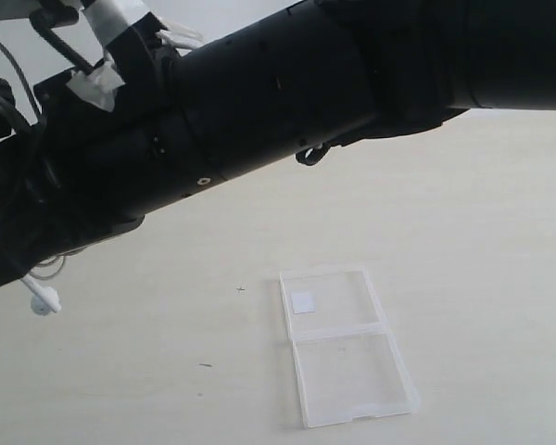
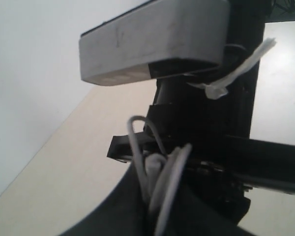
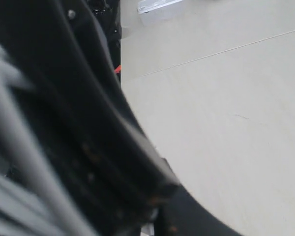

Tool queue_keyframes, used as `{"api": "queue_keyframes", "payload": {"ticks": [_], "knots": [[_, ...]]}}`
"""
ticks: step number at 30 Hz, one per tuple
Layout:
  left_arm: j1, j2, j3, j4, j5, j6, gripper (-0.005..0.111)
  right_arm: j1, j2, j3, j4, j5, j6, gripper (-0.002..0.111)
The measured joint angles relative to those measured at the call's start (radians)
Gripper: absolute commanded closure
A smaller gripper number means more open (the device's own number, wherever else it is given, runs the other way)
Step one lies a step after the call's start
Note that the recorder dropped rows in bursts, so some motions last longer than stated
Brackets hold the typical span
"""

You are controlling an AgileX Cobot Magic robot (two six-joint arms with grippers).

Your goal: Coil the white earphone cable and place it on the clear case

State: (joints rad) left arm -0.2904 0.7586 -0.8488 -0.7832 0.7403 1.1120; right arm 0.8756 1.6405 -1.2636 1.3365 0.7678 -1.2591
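The white earphone cable is bunched into several loops, and my left gripper is shut on the bundle. One earbud dangles below the arms at the far left of the exterior view. My right arm reaches across to the same spot. In the right wrist view my right gripper has its dark jaws drawn together on a small white bit of cable, with blurred white strands beside them. The clear case lies open and flat on the table, with a white sticker on its far half.
The pale table stretches bare around the case. The right arm's grey wrist camera housing and a white cable tie hang close above my left gripper. The table's far edge meets a white wall.
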Motion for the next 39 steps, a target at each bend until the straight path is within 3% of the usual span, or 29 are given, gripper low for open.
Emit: {"api": "queue_keyframes", "payload": {"ticks": [5, 16, 27, 39], "knots": [[0.000, 0.000, 0.000, 0.002, -0.002, -0.020, 0.064, 0.000, 0.000, 0.000, -0.017, -0.015, 0.024, 0.108], [0.000, -0.002, 0.000, 0.029, -0.027, -0.076, 0.042, 0.000, 0.000, 0.000, -0.064, -0.034, 0.065, 0.108], [0.000, -0.024, 0.000, 0.099, -0.027, -0.144, 0.039, -0.011, -0.011, 0.000, -0.182, -0.088, 0.185, 0.108], [0.000, -0.126, 0.000, 0.270, -0.032, -0.288, 0.039, -0.067, -0.018, 0.000, -0.232, -0.105, 0.240, 0.108]]}}
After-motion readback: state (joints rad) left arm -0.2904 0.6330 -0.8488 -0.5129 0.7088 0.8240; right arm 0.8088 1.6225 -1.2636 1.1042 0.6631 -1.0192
